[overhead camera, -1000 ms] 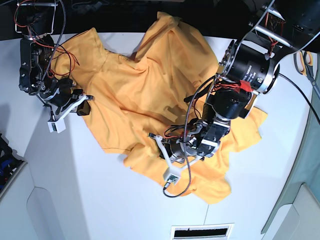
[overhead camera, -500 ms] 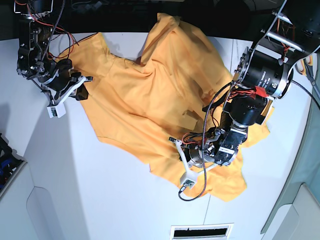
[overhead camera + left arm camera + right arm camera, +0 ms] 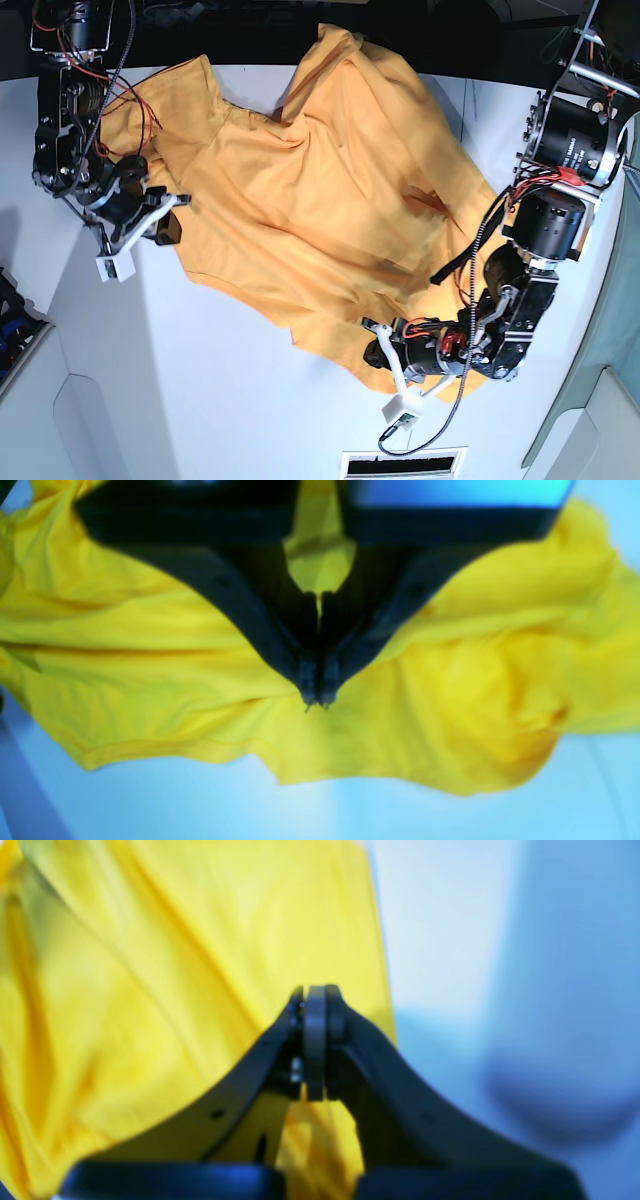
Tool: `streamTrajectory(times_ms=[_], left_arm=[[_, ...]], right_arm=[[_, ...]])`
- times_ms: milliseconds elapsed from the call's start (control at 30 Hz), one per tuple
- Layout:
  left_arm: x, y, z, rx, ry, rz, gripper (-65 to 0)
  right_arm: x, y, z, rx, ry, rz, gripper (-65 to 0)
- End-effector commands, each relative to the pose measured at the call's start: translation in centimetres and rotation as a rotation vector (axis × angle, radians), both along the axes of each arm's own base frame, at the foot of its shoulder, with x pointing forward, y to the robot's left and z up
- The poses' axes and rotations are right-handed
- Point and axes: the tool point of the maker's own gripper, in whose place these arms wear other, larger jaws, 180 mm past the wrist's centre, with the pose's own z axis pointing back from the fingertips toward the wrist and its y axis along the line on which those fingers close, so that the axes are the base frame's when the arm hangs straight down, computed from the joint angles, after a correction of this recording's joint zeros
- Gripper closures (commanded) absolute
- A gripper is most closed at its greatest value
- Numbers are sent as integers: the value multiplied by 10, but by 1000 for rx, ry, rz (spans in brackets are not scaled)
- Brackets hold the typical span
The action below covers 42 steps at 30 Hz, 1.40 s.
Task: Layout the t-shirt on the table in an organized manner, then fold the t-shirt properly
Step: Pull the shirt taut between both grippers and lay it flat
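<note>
- The counter (image 3: 230, 400) is a broad, flat, matte white surface with a thin dark seam running across its right side.
- The t-shirt (image 3: 320, 200) lies directly on it, orange-yellow, rumpled and spread diagonally from the far left toward the near right.
- The shirt's far edge hangs past the counter's back rim.

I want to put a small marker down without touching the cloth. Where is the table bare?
Bare table lies along the near edge, between the t-shirt hem and the vent slot, and left of the shirt below the right end effector. It is crowded around the left end effector.
</note>
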Motion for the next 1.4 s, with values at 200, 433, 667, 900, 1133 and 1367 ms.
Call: streamTrajectory(times_ms=[200,433,667,900,1133,1367], left_arm=[[-2,81,21,-21,-14,58,0],[-56,126,-7,-111,97,100,0],[-139,122,-63,-155,323,64,0],[-186,111,-115,-87,443,58,0],[-174,120,-132,24,415,110,0],[-96,119,-98,176,250,162,0]], right_arm=[[58,34,40,66,-125,29,0],[75,62,-1,-57,-71,145,0],[55,47,-45,-170,53,201,0],[53,-11,-46,-256,72,160,0],[45,-58,-45,-297,132,111,0],[31,-90,-48,-333,205,67,0]])
